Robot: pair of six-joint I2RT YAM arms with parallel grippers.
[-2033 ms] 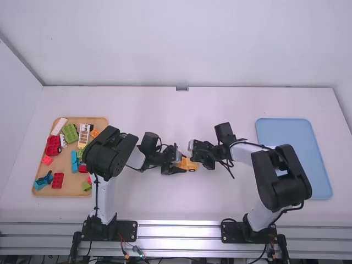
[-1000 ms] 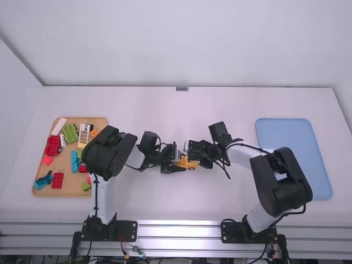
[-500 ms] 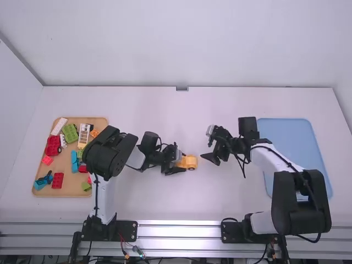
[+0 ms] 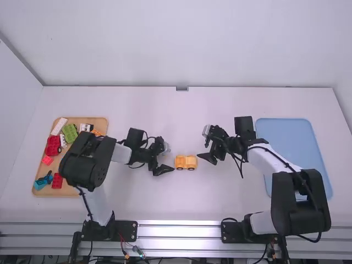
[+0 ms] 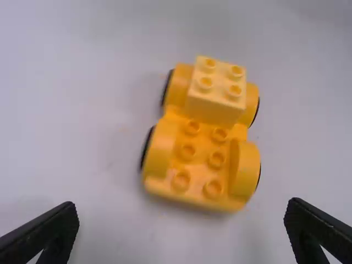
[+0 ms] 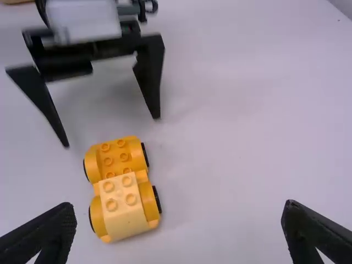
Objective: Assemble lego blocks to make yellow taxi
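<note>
High view. Yellow wheeled base (image 4: 180,161) sits on the white table (image 4: 181,203), near the centre of the frame. Left gripper (image 4: 169,159) is just left of it, right gripper (image 4: 203,150) just right. Tan tray (image 4: 65,192) of loose blocks at the left edge; blue tray (image 4: 297,137) at the right. Judged step: base and first brick joined, next part to be fetched from the tan tray.

Left wrist view. Fingers set wide, nothing between the tips; base lies beyond them. Pale yellow brick (image 5: 215,91) is seated across its far end; bare studs (image 5: 187,152) face this gripper. Note: raise the gripper straight up before swinging to the tray, lest a finger clip a wheel arch and turn the base. Take the next part by its flat sides, studs up, low enough to leave the grip firm.

Right wrist view. This gripper is also wide and empty; the brick is at the base's end nearer to it, and the left gripper stands beyond the other end. Note: for mating, steady the base with this gripper, square the new part over the bare studs, press evenly. A skewed push probably tips the base or leaves one edge unseated.
</note>
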